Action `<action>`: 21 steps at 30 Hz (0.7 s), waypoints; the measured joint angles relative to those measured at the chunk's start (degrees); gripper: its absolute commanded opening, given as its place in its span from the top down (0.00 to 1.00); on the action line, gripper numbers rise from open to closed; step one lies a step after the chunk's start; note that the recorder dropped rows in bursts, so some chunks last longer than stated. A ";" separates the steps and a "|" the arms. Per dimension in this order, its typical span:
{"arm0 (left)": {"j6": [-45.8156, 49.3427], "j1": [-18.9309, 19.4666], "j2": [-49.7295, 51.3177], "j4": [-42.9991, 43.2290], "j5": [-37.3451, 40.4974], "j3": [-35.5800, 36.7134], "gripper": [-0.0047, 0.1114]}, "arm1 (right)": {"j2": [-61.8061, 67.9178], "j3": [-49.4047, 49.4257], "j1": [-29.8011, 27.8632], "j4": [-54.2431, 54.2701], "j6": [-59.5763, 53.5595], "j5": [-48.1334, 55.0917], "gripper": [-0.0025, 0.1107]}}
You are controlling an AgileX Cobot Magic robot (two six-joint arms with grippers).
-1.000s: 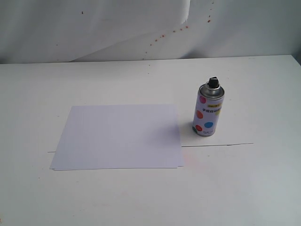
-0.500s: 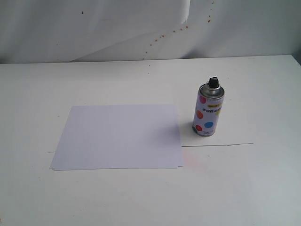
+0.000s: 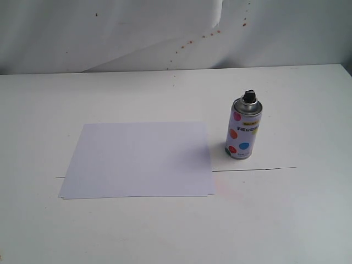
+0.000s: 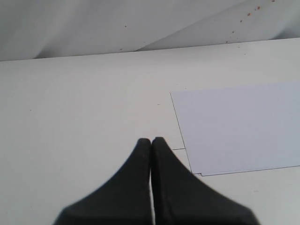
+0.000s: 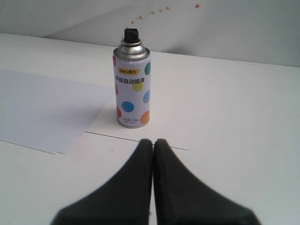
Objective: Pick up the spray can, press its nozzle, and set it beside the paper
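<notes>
White table (image 3: 308,220), spattered backdrop (image 3: 110,33). Upright spray can (image 3: 243,135) stood just right of the paper (image 3: 140,159), straight ahead of the right gripper (image 5: 153,142), whose jaws were pressed together, empty. Left gripper (image 4: 151,140) likewise closed, farther off.

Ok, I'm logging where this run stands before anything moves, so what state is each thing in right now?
paper: lying flat on the table
spray can: upright on the table, right of the paper with a gap, not held
nozzle: uncapped, nothing pressing it
left gripper: shut, empty
right gripper: shut, empty, short of the spray can
</notes>
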 measured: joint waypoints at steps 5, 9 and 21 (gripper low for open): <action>0.00 0.00 0.00 0.00 -0.72 0.00 0.96 | 0.00 0.00 0.00 0.00 0.13 0.00 0.98; 0.00 0.00 0.00 -0.22 -1.07 0.00 0.96 | 0.00 0.00 0.00 0.00 0.13 0.00 0.98; 0.00 0.00 0.00 -0.22 -1.07 0.00 0.96 | 0.00 0.00 0.00 0.00 0.13 0.00 0.98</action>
